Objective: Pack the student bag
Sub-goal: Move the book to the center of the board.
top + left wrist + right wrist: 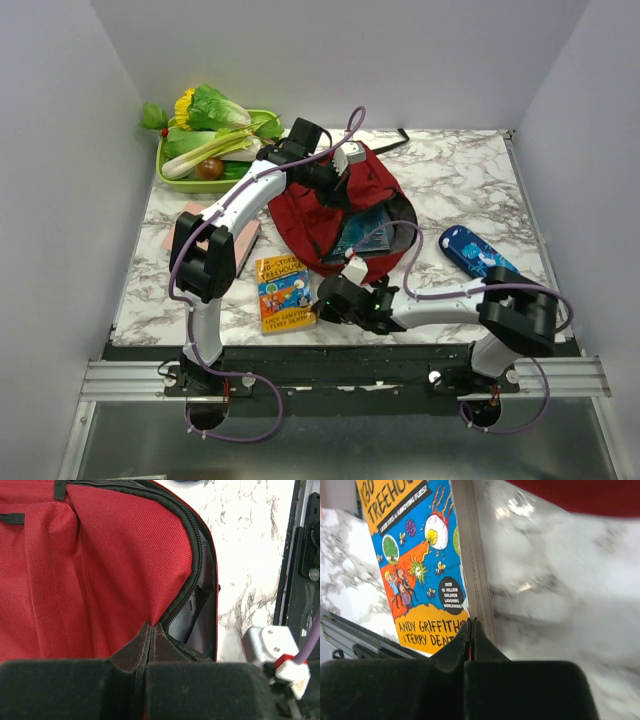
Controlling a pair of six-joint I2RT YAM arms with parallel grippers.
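Observation:
The dark red student bag (pixel 300 215) lies in the middle of the table with its main zip open. A bluish book (pixel 365 232) shows inside it. My left gripper (pixel 330 185) is shut on the bag's red fabric at the zip edge; in the left wrist view (pixel 151 625) the grey lining (pixel 197 615) shows beside it. A colourful Treehouse book (pixel 283 292) lies flat in front of the bag. My right gripper (pixel 322 300) is at its right edge. In the right wrist view (pixel 471 621) it is shut on the cover corner of the book (pixel 415 555).
A blue patterned pencil case (pixel 475 252) lies to the right of the bag. A pink notebook (pixel 245 235) lies under my left arm. A green tray (pixel 165 178) of vegetables stands at the back left. White walls close in three sides.

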